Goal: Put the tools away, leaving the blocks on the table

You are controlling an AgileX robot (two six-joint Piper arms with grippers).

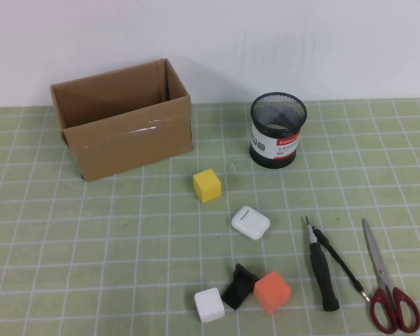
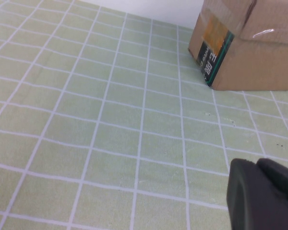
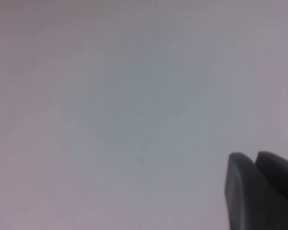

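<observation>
Tools three, blocks three; left end effector parked, right end effector moving.

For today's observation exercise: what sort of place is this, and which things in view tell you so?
Probably a robot test bench, not a home desk: a pale green grid mat, a bare white wall, and staged scissors, screwdriver and blocks. The left gripper hangs over the mat; the right gripper faces blank wall.
</observation>
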